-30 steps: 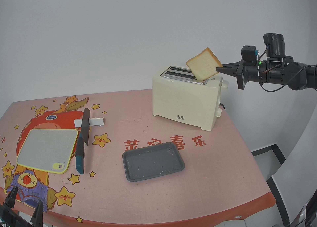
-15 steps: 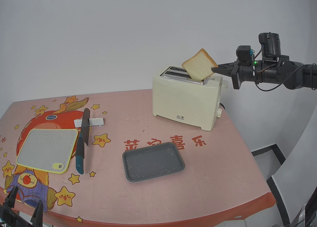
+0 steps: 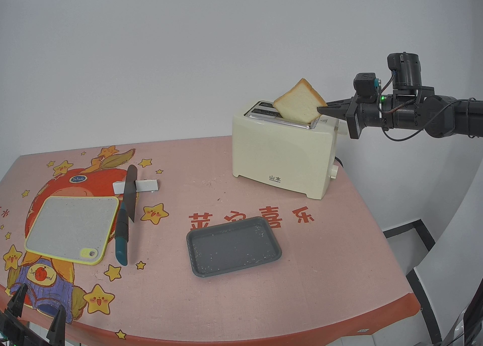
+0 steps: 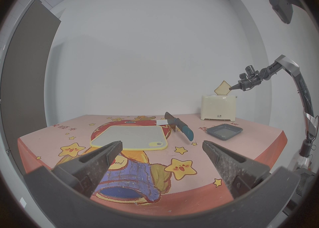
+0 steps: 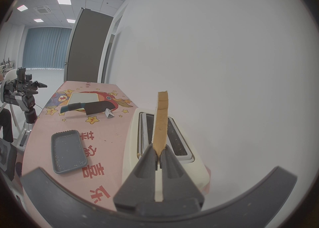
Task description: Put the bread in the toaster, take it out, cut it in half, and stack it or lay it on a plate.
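A slice of bread [image 3: 298, 102] hangs tilted over the cream toaster [image 3: 282, 153], its lower corner dipping into the near slot. My right gripper [image 3: 322, 109] is shut on the slice's right corner. In the right wrist view the bread [image 5: 160, 122] stands edge-on between the closed fingers, above the toaster [image 5: 159, 159] slots. My left gripper [image 4: 162, 154] stands open off the table's near-left corner, holding nothing. A blue-handled knife [image 3: 125, 213] lies beside the cutting board [image 3: 70, 227]. The grey plate [image 3: 233, 246] sits in front of the toaster.
A small white block [image 3: 137, 186] props the knife's blade tip. The table [image 3: 312, 281] ends just right of the toaster, with a wall close behind. Free room lies between the board and the plate.
My right gripper has carried the bread down and to the left, so its lower corner now meets the toaster slot. The left arm has stayed put.
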Motion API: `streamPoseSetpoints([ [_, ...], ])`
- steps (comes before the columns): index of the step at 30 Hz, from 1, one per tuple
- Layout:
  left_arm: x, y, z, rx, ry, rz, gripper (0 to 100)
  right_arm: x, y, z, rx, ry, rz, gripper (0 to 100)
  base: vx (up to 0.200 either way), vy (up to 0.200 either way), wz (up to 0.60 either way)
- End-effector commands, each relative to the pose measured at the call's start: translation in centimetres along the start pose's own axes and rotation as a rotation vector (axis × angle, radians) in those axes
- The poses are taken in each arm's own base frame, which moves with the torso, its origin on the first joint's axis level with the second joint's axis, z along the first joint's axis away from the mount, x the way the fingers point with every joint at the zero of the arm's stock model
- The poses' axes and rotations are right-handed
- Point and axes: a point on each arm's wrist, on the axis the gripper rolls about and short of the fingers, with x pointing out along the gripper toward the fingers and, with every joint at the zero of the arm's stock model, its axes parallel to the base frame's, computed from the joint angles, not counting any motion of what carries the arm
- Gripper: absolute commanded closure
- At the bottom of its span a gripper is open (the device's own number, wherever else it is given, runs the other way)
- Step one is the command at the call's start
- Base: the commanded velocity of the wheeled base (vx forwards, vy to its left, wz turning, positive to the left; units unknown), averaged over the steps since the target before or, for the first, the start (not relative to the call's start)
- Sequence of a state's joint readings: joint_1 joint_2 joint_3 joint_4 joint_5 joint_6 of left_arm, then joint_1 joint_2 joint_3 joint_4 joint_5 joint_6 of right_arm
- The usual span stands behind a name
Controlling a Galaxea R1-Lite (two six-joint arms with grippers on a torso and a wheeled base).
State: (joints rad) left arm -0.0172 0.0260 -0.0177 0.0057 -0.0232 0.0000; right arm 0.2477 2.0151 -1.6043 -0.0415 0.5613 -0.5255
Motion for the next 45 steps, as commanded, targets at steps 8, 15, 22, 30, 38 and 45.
streamPoseSetpoints([
  [8,0.12,0.01,-0.44,0.0,0.015,-0.001,0,0.47,0.22,-0.14,0.002,0.002,0.011,100,0.0,0.0,0.0],
  [15,0.12,0.0,-0.45,0.0,0.017,0.001,0,0.44,0.17,-0.17,0.002,0.003,0.009,100,0.0,0.0,0.0],
  [22,0.12,0.0,-0.44,0.0,0.015,0.001,0,0.54,0.31,-0.12,0.028,0.004,0.008,100,0.0,0.0,0.0],
  [30,0.12,0.0,-0.45,0.0,0.017,0.001,0,0.67,0.46,-0.37,0.039,0.01,0.014,0,0.0,0.0,0.0],
  [38,0.12,0.0,-0.44,0.0,0.015,0.001,0,0.74,0.65,-0.5,0.042,0.016,0.019,0,0.0,0.0,0.0],
  [45,0.12,0.0,-0.45,0.0,0.017,0.001,0,0.49,0.66,-0.36,0.042,0.012,0.017,0,0.0,0.0,0.0],
])
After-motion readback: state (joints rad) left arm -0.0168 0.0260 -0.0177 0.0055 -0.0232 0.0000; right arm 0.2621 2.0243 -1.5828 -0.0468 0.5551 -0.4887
